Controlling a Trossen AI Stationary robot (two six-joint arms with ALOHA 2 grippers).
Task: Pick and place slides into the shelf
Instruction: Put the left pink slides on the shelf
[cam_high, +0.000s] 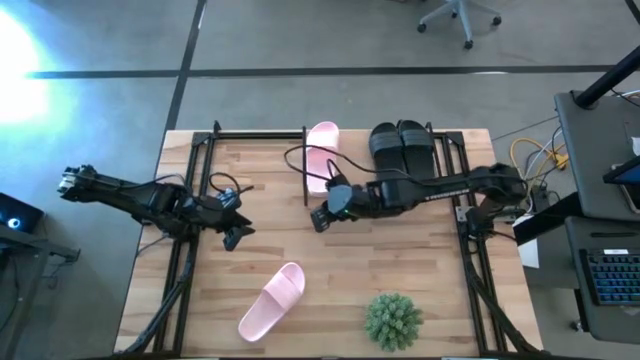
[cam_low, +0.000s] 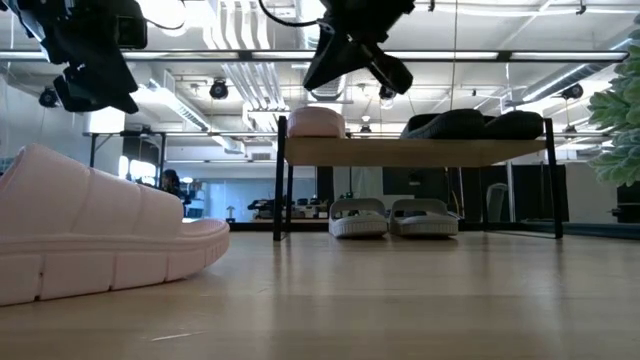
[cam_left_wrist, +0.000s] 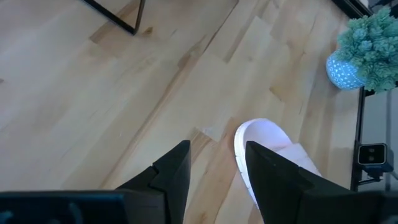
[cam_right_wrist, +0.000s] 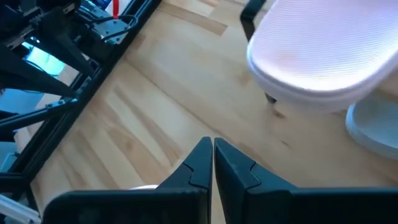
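Observation:
One pale pink slide (cam_high: 272, 300) lies sole-down on the table near its near edge, also large in the low view (cam_low: 90, 235). My left gripper (cam_high: 238, 236) hovers open above the table, and this slide's end (cam_left_wrist: 264, 146) shows just past its fingers (cam_left_wrist: 216, 158). The other pink slide (cam_high: 322, 152) and the black pair (cam_high: 405, 148) sit on the shelf's plank top (cam_low: 420, 152). The grey-white pair (cam_low: 392, 217) stands on the table under the shelf. My right gripper (cam_high: 318, 219) hangs shut and empty in front of the shelf (cam_right_wrist: 212, 152).
A small green plant (cam_high: 393, 320) stands at the table's near right edge. The shelf's black frame legs (cam_low: 284, 180) stand along the far edge. Bare wood lies between the two grippers and the near pink slide.

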